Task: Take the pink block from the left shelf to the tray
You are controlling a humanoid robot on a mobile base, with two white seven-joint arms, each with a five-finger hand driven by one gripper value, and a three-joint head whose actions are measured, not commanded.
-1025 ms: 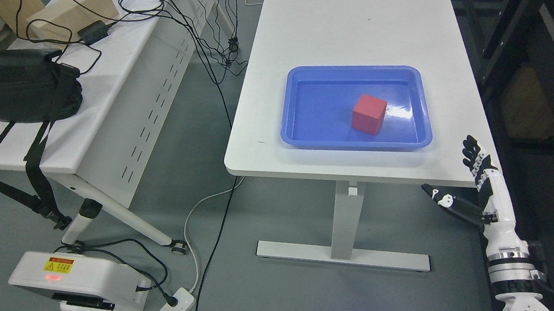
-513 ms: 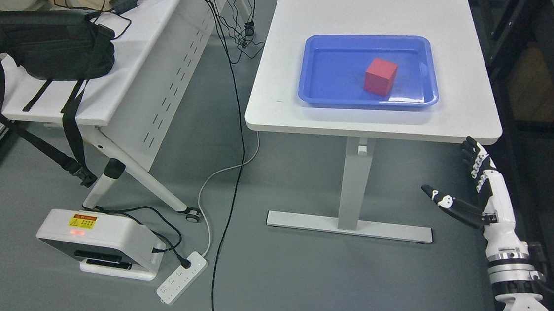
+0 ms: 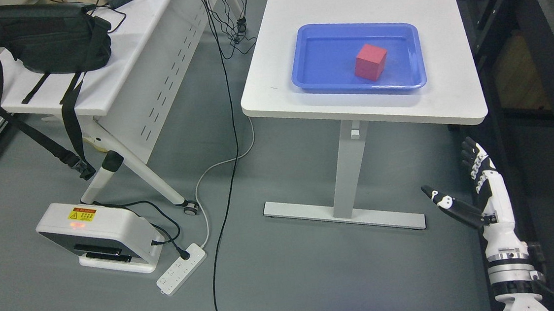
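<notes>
Item: block (image 3: 371, 62), red-pink, cube-shaped. It sits inside the blue tray (image 3: 320, 75), right of the tray's middle and resting flat on the tray floor. As a cube it has no long axis to speak of. It is turned at an angle to the tray walls, one vertical edge facing toward me and slightly right, top face level. Nothing touches it but the tray.

Item: blue tray, rectangular, shallow rim, long side running across the white table (image 3: 359, 0), near the table's front edge.

Item: my right hand (image 3: 472, 184), entering from the lower right corner on a white and black forearm. It hangs below and in front of the table's right front corner, over the grey floor (image 3: 316, 281), well apart from tray and block. Fingers (image 3: 475, 159) extended upward and close together; thumb (image 3: 446, 201) stretched out to the left, wide apart from the fingers. The hand is open, holds nothing and touches nothing.

Item: my left hand, not visible.

Item: second white table (image 3: 79, 92), left, carrying a black bag (image 3: 50, 37) with straps hanging over its edge, and black cables (image 3: 228, 129) running down to the floor.

Item: white device (image 3: 98, 234) with a yellow warning label, on the floor, lower left, beside a white power strip (image 3: 181, 269).
</notes>
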